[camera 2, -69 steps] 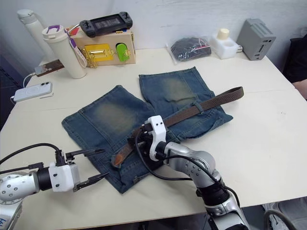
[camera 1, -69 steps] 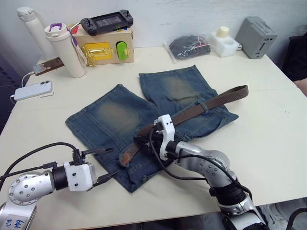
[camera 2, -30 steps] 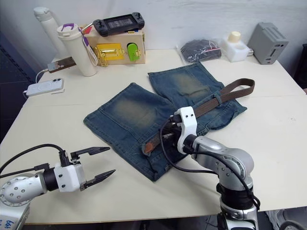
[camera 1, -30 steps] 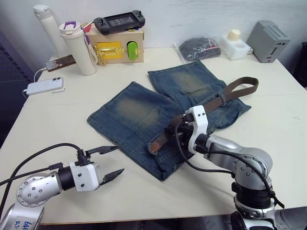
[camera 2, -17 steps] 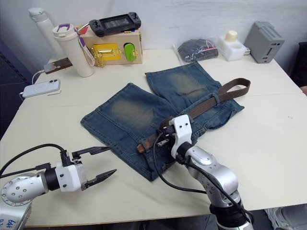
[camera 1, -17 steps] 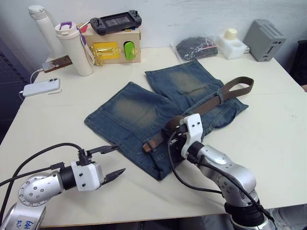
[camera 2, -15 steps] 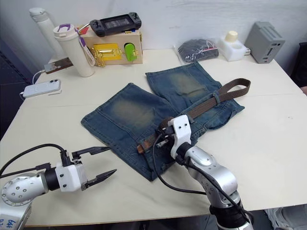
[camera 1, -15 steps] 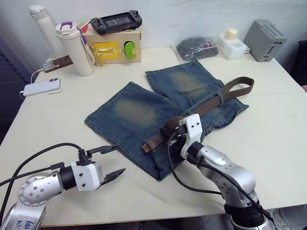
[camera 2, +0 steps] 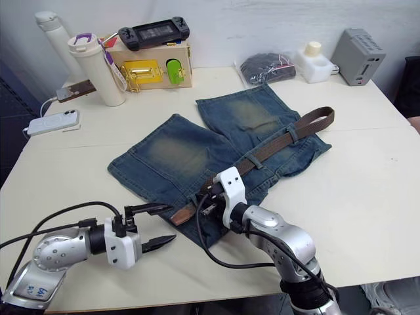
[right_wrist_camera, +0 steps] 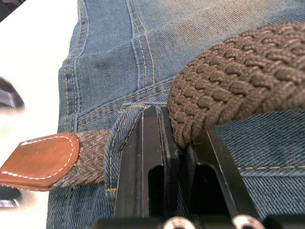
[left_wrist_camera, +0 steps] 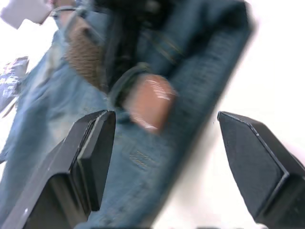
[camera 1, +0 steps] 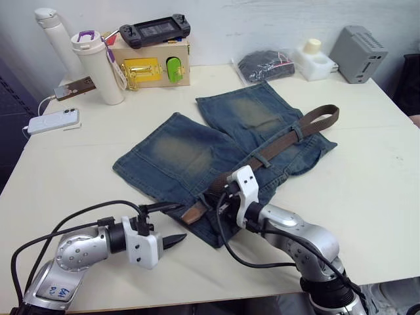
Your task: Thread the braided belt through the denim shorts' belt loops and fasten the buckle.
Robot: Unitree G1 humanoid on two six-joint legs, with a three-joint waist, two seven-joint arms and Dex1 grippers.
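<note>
The denim shorts [camera 1: 197, 147] lie flat mid-table. The braided belt [camera 1: 282, 141] runs slantwise along the waistband, under two belt loops [camera 1: 261, 159] and on to a far folded end [camera 1: 328, 115]. The buckle is hidden. My right gripper [right_wrist_camera: 183, 138] is shut on the belt just behind a near belt loop [right_wrist_camera: 121, 143]. The belt's tan leather tip [right_wrist_camera: 40, 160] sticks out of that loop. My left gripper [camera 1: 182, 221] is open at the shorts' near edge, its fingers either side of that tip [left_wrist_camera: 147, 102] without touching it.
Along the table's far side stand a white tumbler [camera 1: 98, 69], a wooden box with a gold latch [camera 1: 147, 65], a game controller [camera 1: 154, 29], a bagged black bundle [camera 1: 266, 62], a white block [camera 1: 312, 59] and a grey box [camera 1: 357, 46]. A phone [camera 1: 52, 121] lies at the left edge.
My left gripper has moved up to the shorts' near edge and now brackets the belt tip. The right gripper slid along the waistband toward it, still holding the belt.
</note>
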